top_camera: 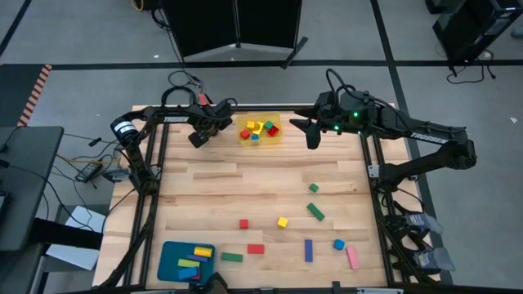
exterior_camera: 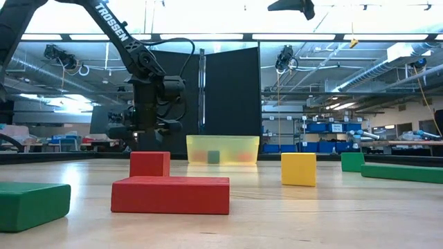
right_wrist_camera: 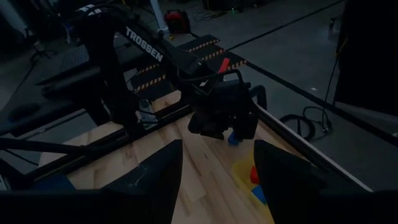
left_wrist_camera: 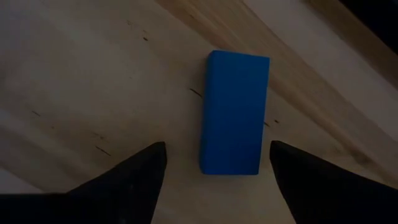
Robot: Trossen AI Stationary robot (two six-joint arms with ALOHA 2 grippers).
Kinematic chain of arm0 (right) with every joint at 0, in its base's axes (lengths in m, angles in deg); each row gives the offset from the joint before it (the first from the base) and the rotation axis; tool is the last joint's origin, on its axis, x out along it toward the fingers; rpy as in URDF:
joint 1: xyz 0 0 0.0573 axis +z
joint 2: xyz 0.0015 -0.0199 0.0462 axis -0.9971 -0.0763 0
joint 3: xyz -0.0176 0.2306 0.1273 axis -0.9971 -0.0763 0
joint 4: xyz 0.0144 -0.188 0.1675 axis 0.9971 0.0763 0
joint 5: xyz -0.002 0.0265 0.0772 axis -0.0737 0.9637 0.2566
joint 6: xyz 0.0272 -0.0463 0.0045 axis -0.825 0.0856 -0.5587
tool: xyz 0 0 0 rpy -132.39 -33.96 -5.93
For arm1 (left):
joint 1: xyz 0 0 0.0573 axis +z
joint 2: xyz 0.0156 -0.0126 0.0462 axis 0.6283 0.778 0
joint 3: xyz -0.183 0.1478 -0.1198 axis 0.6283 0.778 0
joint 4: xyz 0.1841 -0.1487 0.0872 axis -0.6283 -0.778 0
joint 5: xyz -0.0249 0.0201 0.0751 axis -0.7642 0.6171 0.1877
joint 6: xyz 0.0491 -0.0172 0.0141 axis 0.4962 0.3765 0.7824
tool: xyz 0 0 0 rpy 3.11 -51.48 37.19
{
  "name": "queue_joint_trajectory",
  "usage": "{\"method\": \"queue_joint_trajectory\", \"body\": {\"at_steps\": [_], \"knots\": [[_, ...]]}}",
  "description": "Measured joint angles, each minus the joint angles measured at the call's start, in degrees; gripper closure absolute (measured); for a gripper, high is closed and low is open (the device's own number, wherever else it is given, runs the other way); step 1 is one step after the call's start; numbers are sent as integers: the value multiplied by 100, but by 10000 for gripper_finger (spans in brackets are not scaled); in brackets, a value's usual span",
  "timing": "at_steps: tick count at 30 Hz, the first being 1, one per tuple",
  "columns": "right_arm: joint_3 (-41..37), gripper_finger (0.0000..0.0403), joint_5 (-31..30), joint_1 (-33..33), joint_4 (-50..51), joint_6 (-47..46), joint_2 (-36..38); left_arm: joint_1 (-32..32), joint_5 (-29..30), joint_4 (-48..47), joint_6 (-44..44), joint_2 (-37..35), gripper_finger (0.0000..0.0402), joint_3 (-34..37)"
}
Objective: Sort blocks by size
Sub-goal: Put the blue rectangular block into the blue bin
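- Looking down on the pale, grained plank bench [top_camera: 245, 184], we see painted wooden blocks strewn over its near half: a red cube [top_camera: 243, 223], a yellow cube [top_camera: 283, 221], green bars [top_camera: 315, 211], a long blue bar [top_camera: 309, 250] and a pink bar [top_camera: 352, 258].
- A translucent yellow square tray [top_camera: 260, 130] at the far edge holds small cubes; a teal rounded tray [top_camera: 186, 261] at the near left corner holds longer bars.
- Our left gripper [left_wrist_camera: 217, 165] hangs near the far left corner, fingers spread wide on either side of a flat blue rectangular block [left_wrist_camera: 235, 112] lying on the wood, not touching it.
- Our right gripper [top_camera: 311, 137] hovers at the far edge, just right of the yellow tray, fingers apart and holding nothing.
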Motion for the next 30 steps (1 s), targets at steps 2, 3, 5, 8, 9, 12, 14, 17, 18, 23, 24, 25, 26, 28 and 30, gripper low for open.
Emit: {"method": "queue_joint_trajectory", "body": {"at_steps": [2,3,5,8,9,12,14,17,18,23,24,25,26,28,30], "knots": [[0,194,-2,0,-2,-4,0,2,-11,-8,0,0,114,1],[0,194,0,0,-2,-4,0,2,-17,-14,2,3,119,1],[0,194,-1,0,-2,-4,0,2,-33,-28,2,4,133,1],[0,194,0,0,-1,-4,0,6,-116,-82,21,20,157,1],[0,194,0,0,0,-4,0,7,-150,-98,22,63,165,0],[0,194,-2,6,0,-6,0,13,-264,-137,37,109,184,-3],[0,194,-2,17,-2,-7,0,9,-259,-137,47,118,191,-3],[0,194,-1,17,0,-7,0,9,-261,-141,48,120,194,-1],[0,194,-2,17,0,-7,0,9,-261,-141,70,122,195,-1],[0,194,-2,17,0,-7,0,11,-261,-146,167,125,195,-1],[0,194,-2,17,0,-7,0,13,-261,-147,173,127,195,-1],[0,194,-2,17,-2,-7,0,15,-263,-147,209,127,195,-1],[0,194,-2,17,-1,-7,0,22,-265,-145,293,127,195,-1],[0,194,-2,17,-1,-7,0,31,-266,-147,496,129,195,-1],[0,194,-2,17,-1,-7,0,30,-253,-152,675,129,195,-1]]}}
